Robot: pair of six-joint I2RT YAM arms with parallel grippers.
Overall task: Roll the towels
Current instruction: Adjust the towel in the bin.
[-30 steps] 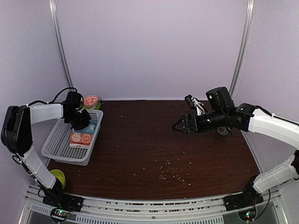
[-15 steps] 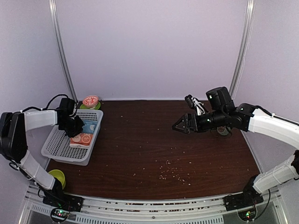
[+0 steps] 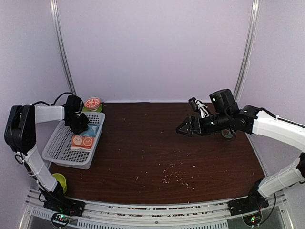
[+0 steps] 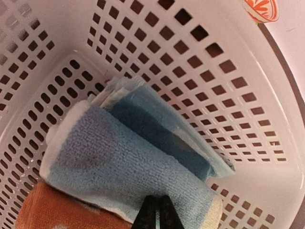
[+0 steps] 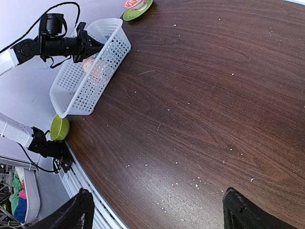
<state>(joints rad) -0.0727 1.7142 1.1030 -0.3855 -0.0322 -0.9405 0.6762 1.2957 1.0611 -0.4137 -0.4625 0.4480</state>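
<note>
Two rolled towels lie in the white basket (image 3: 61,149) at the left. The light blue towel (image 4: 128,167) is a roll with a folded blue layer behind it. The orange-printed towel (image 3: 82,141) lies beside it toward the near side, and its edge (image 4: 45,210) shows under the blue roll. My left gripper (image 4: 159,204) is inside the basket, shut, its tips against the blue roll and nothing seen between them. My right gripper (image 3: 184,128) hovers open over the bare table, right of centre, its fingers (image 5: 78,212) wide apart.
A green plate with a red-patterned bowl (image 3: 92,103) stands behind the basket. A green bowl (image 3: 59,180) sits at the near left corner. Pale crumbs (image 3: 174,175) are scattered over the dark wood table (image 3: 143,143). A small round object (image 3: 228,134) lies under the right arm.
My left gripper shifted a little left in the basket, then came back toward its far end, with its jaws closing together. The towels and the right arm stayed put.
</note>
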